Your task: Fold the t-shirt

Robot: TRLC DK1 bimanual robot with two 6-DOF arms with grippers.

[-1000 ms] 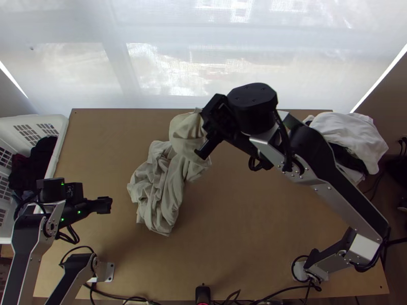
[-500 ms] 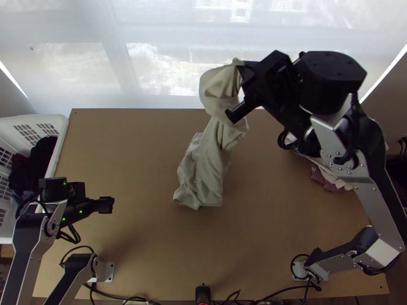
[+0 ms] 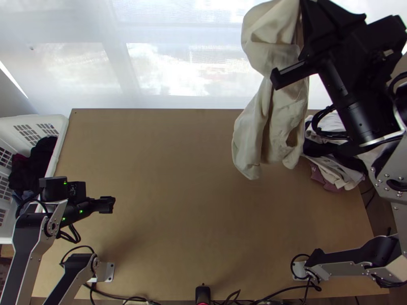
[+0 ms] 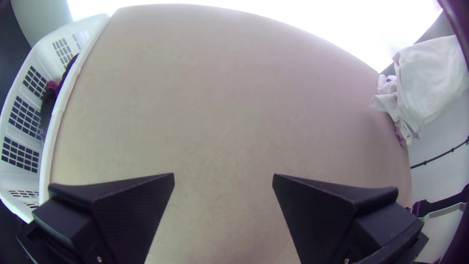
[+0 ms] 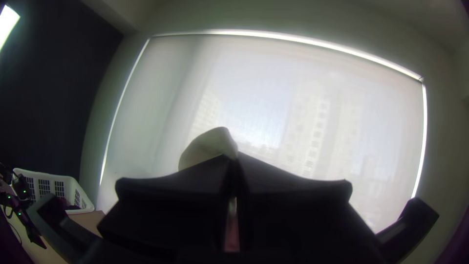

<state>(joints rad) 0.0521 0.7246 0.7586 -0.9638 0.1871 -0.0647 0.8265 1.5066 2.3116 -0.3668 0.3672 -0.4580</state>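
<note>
I have the beige t-shirt (image 3: 285, 109) up in my right claw (image 3: 303, 20), high at one o'clock from the middle of the light wooden surface (image 3: 178, 244), taking twelve as the side by the pale blind (image 3: 168, 71). That claw is clamped on the cloth: in my right wrist view the fingers come together at the tips, with a rounded bulge of the fabric rising just beyond them. From my grip the t-shirt hangs long and narrow, bunched thick near the top and dropping in loose lengthwise folds, its lower end ragged and uneven over the one o'clock part of the surface (I can't make out a sleeve or a collar in all that crumple). My left claw (image 3: 113, 205) is out at nine o'clock, low beside the basket and well apart from the t-shirt; my left wrist view shows its two fingers wide apart, with bare wood between them. At ten o'clock the white basket (image 3: 61, 133) stands against the surface's edge, dark clothes (image 3: 38, 157) inside it. Between two and three o'clock there's a heap of clothes (image 3: 330, 122) at the edge, white cloth on top and black and dull maroon pieces below. At six o'clock, a small black device (image 3: 202, 294) sits by the near edge, cables (image 3: 239, 300) running beside it.
</note>
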